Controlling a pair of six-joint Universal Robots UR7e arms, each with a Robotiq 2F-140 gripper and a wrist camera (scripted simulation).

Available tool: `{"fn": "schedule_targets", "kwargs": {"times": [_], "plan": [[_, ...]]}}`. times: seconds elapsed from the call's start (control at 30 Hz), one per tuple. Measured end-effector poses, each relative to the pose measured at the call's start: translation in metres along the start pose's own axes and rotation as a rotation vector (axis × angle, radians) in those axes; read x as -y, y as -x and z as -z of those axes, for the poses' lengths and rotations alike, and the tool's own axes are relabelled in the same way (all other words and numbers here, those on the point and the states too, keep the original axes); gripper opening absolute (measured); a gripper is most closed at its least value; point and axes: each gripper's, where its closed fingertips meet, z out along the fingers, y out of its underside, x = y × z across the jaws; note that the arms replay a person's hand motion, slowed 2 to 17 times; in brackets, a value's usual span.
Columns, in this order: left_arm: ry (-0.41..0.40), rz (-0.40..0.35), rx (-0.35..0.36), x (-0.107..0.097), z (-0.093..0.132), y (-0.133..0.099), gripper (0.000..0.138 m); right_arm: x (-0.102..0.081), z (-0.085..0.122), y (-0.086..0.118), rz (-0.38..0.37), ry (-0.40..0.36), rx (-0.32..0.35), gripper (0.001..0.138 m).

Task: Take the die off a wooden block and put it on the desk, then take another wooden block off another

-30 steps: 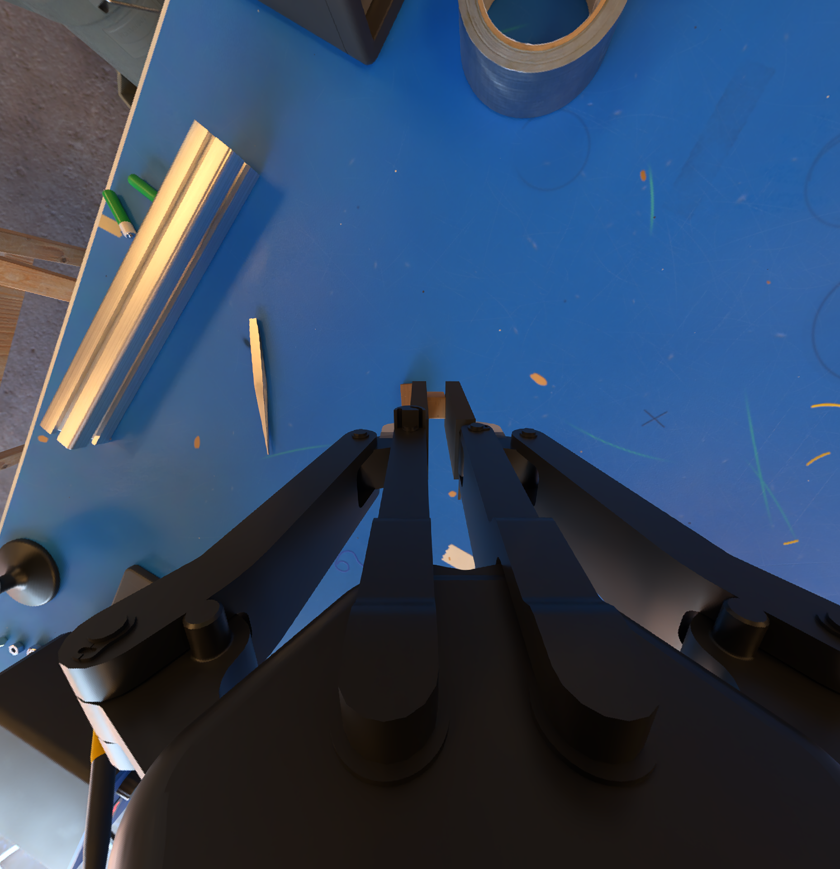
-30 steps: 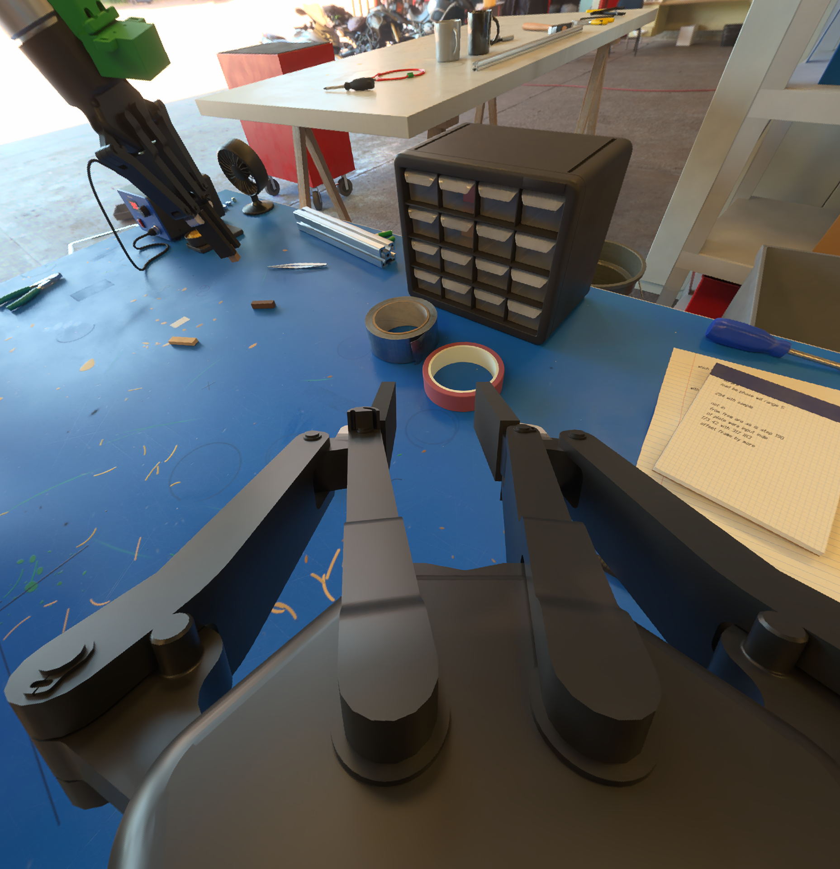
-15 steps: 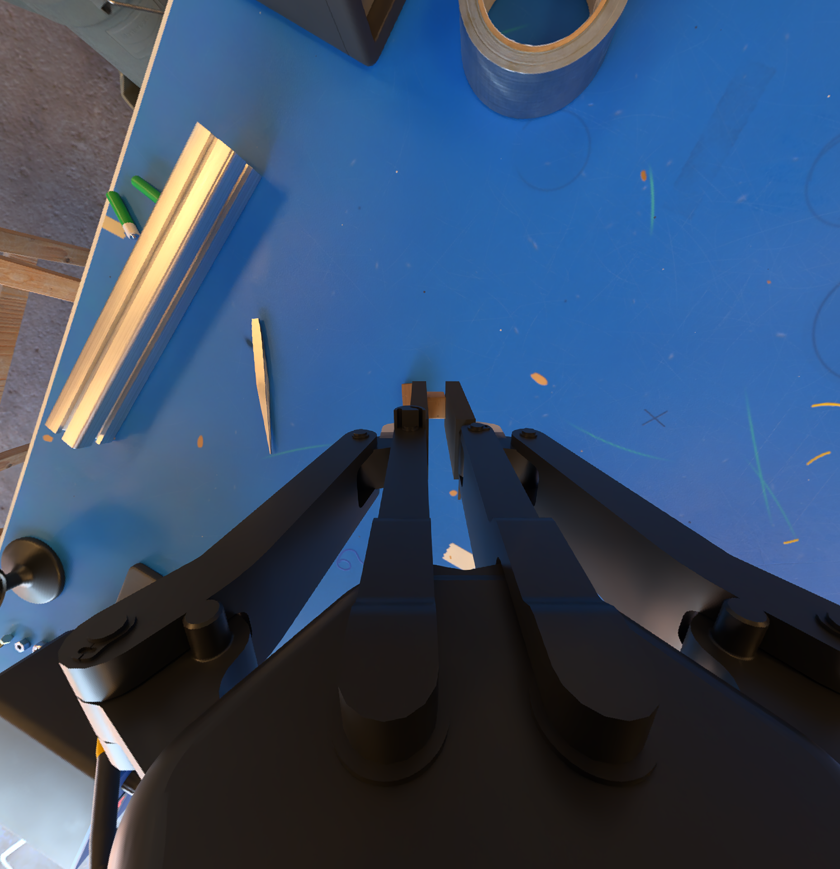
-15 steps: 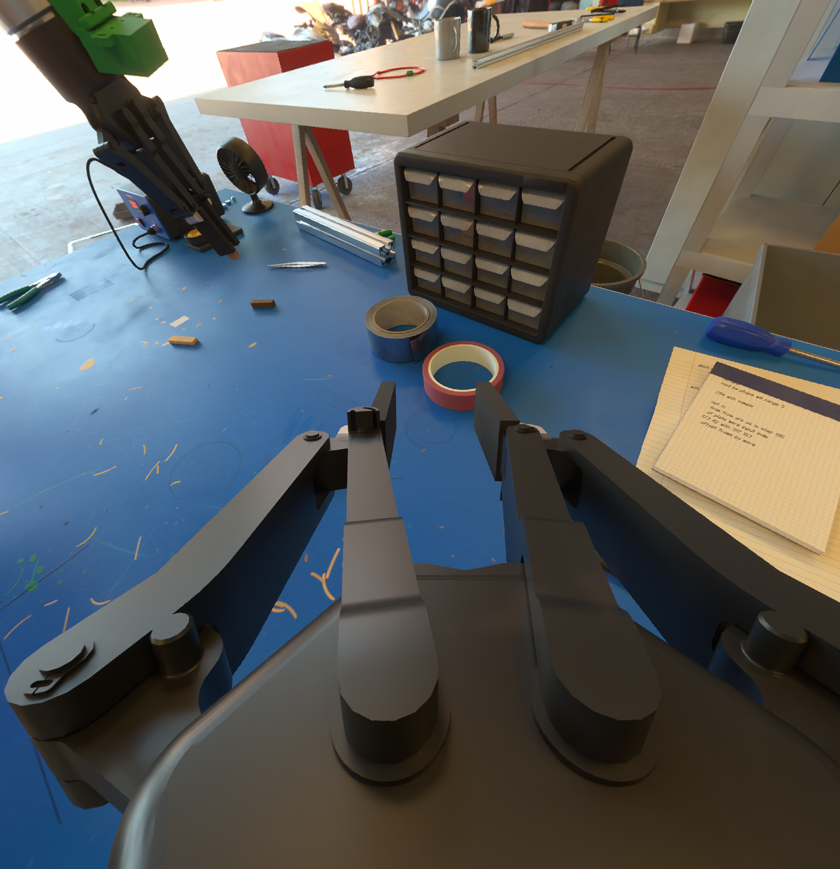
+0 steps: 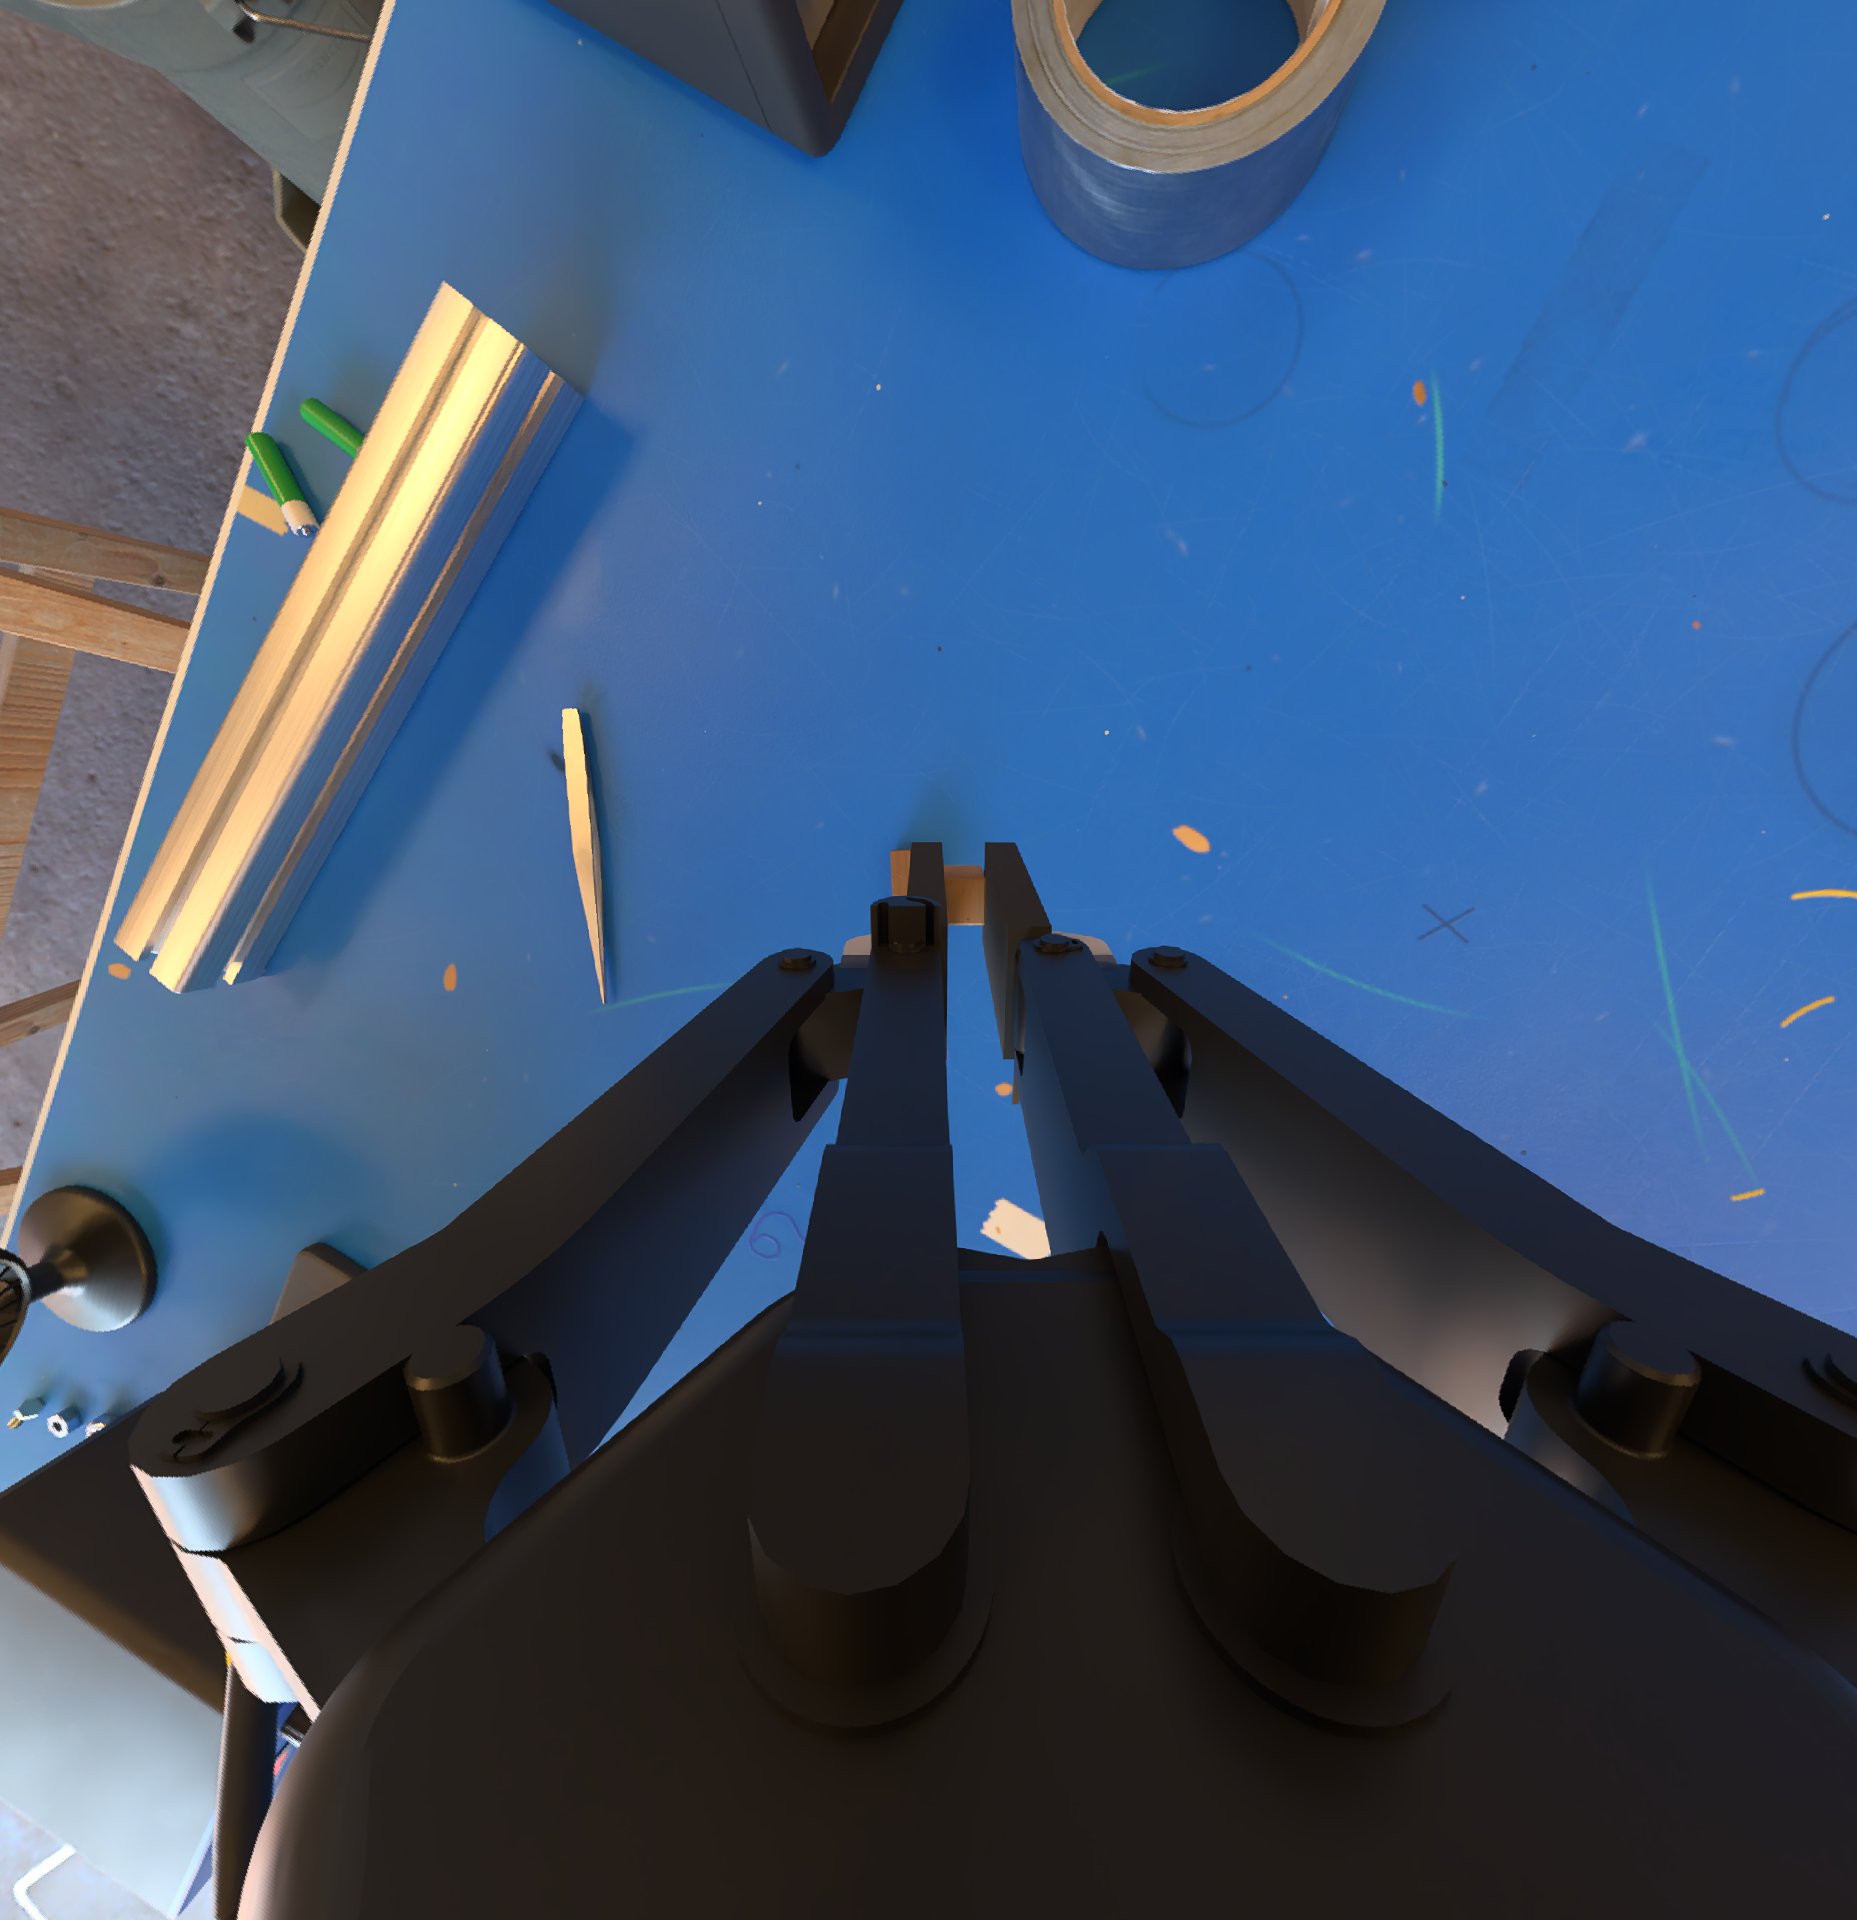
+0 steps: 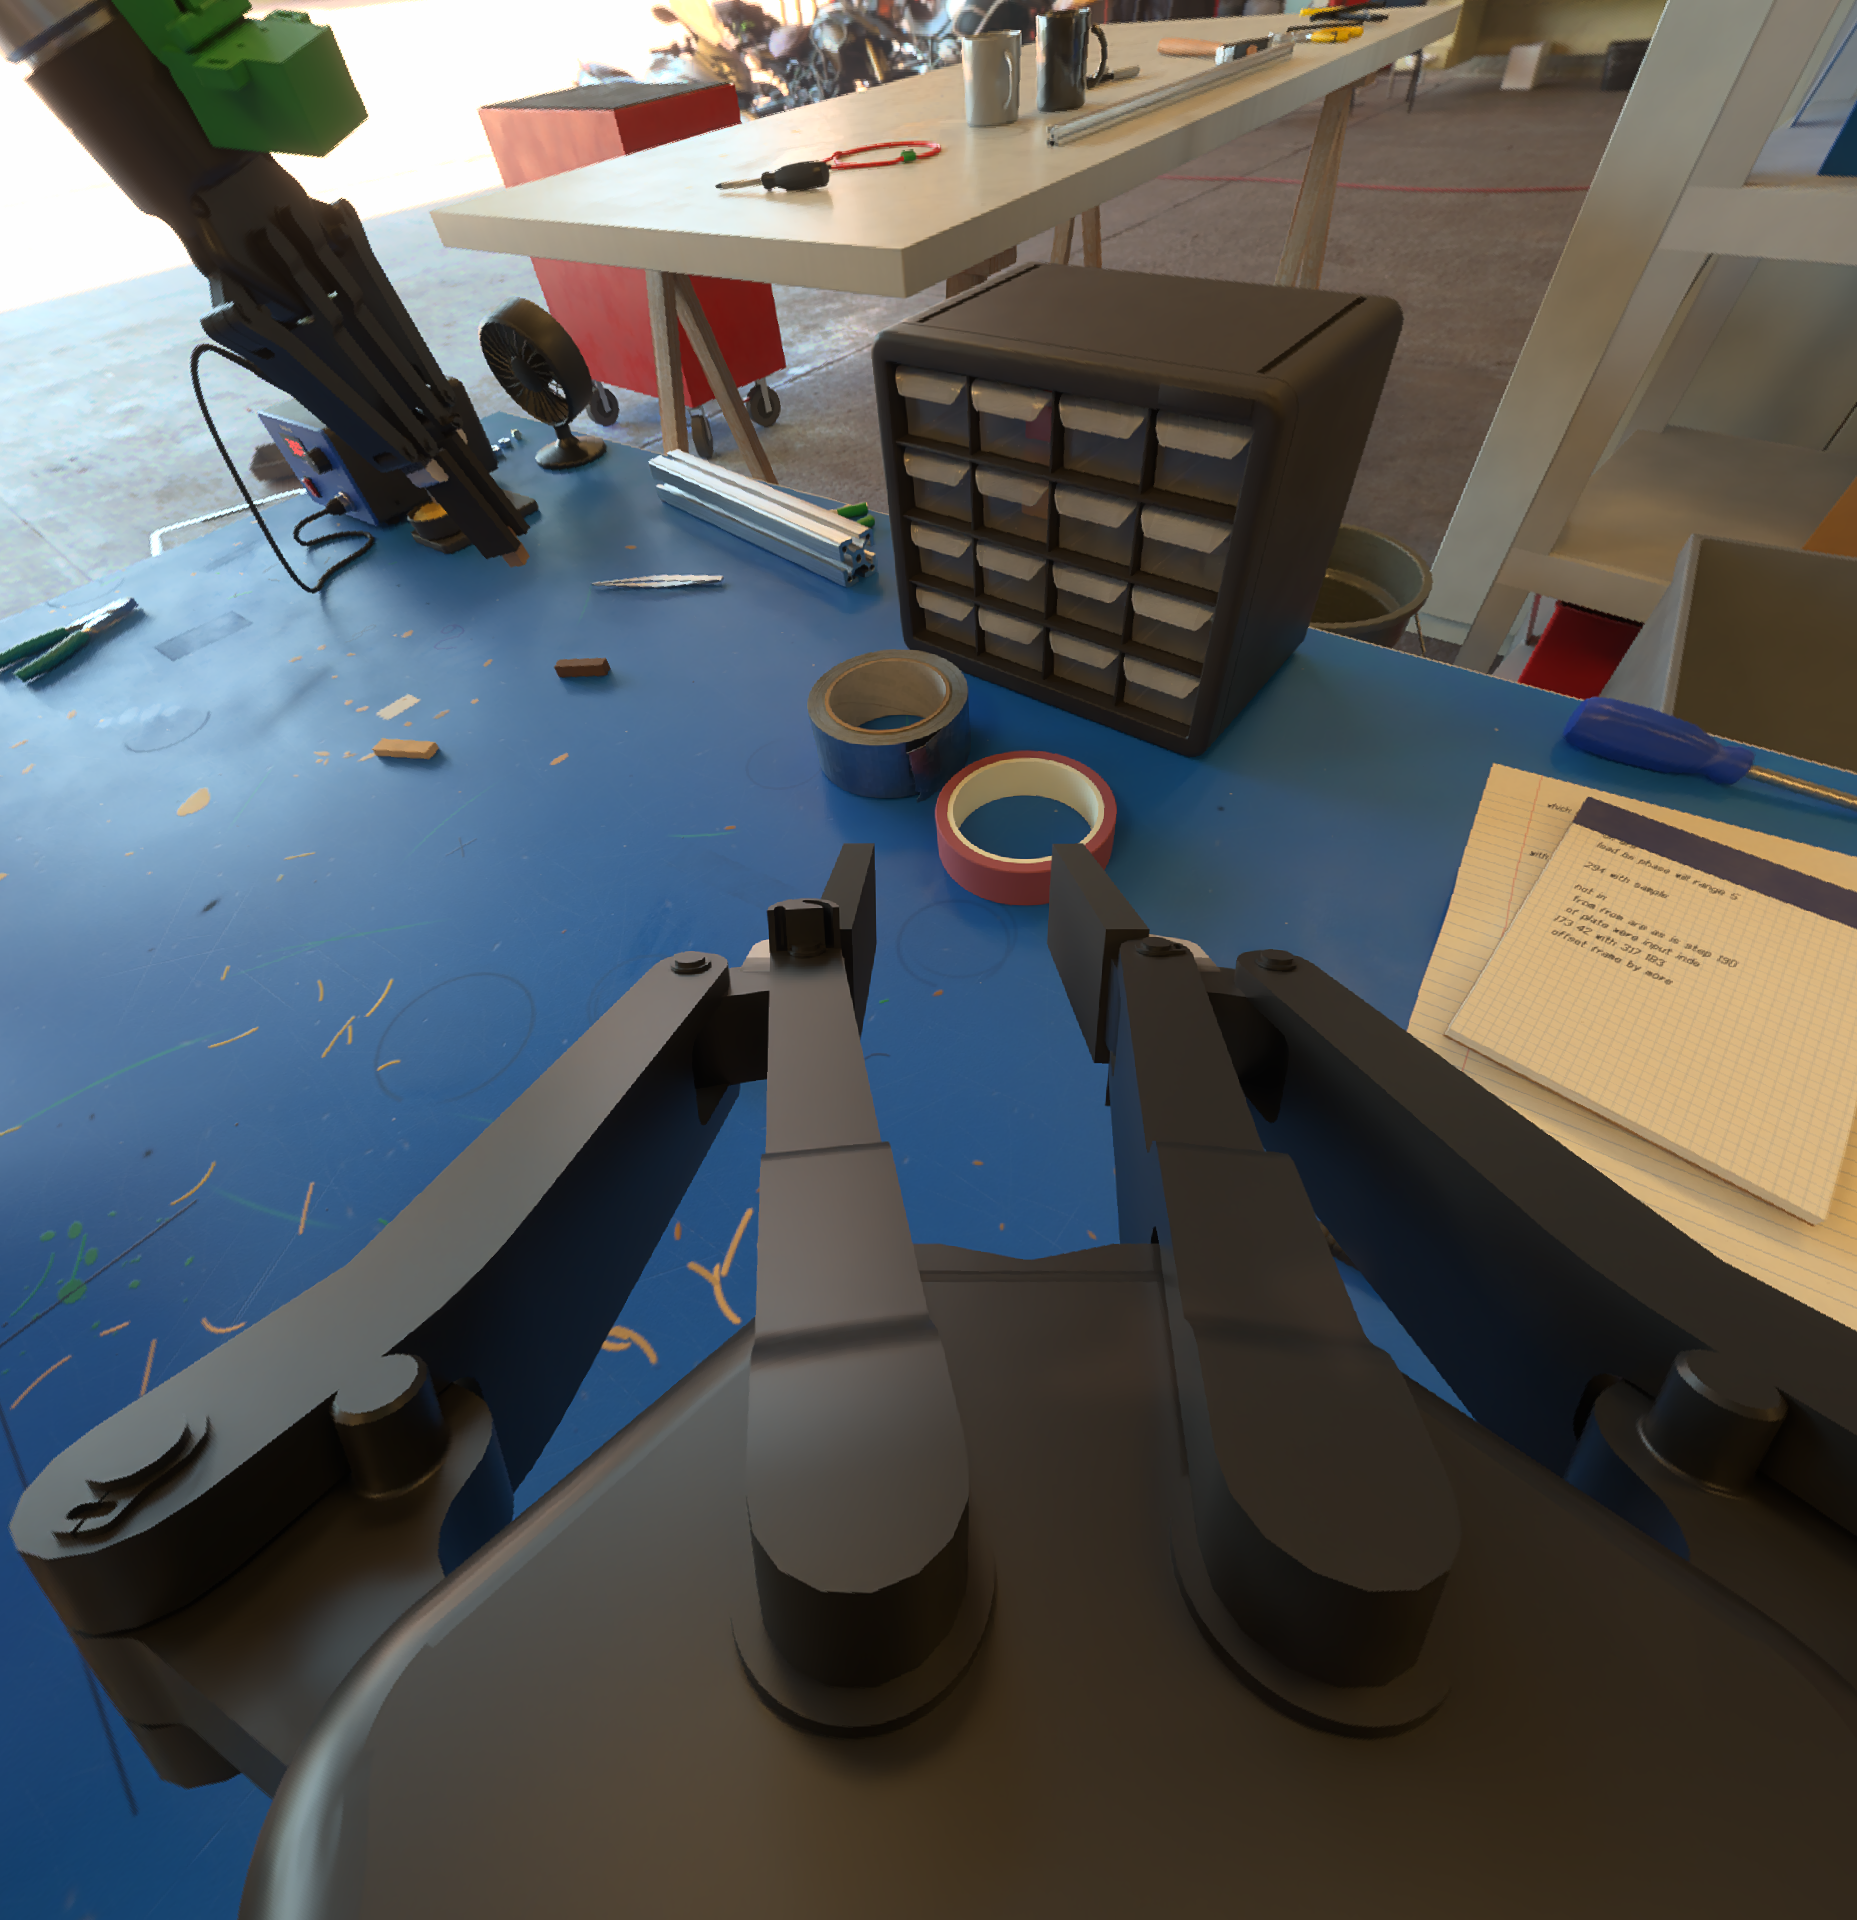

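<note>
Left gripper (image 5: 963, 868) jaws were narrowed onto a light wooden block (image 5: 960, 896), held just above the blue table (image 5: 1007, 520) near its far edge. Right gripper (image 6: 960, 883) jaws were wide, empty, over mid-table. A dark block (image 6: 581, 668) was seen lying apart; die not identifiable.

On the blue desk ahead of me a black parts cabinet (image 6: 1121, 499) with small drawers stands behind a roll of silver tape (image 6: 888, 724) and a red tape roll (image 6: 1026, 824), which sit just beside each other. To my right lie a grid notepad (image 6: 1682, 1029) on a lined yellow pad and a blue-handled screwdriver (image 6: 1656, 740). Farther back I see an aluminium extrusion (image 6: 763, 516), tweezers (image 6: 657, 583), a small black fan (image 6: 534, 374) and green-handled pliers (image 6: 56, 644).
</note>
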Motion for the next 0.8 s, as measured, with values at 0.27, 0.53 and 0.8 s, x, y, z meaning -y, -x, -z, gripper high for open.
{"fn": "schedule_targets", "kwargs": {"times": [0.27,0.53,0.8], "plan": [[-0.002,-0.001,0.0,0.0012,0.0017,-0.0002,0.011,-0.0004,-0.0002,-0.0001,0.0,0.002,0.0,0.045],[-0.002,-0.003,0.001,0.0019,0.003,-0.0004,0.011,-0.0007,-0.0005,-0.0002,-0.001,0.004,0.0,0.045],[0.0,-0.006,0.004,0.0022,0.0039,-0.0005,0.011,-0.001,-0.0007,-0.0004,-0.002,0.005,0.001,0.045]]}}
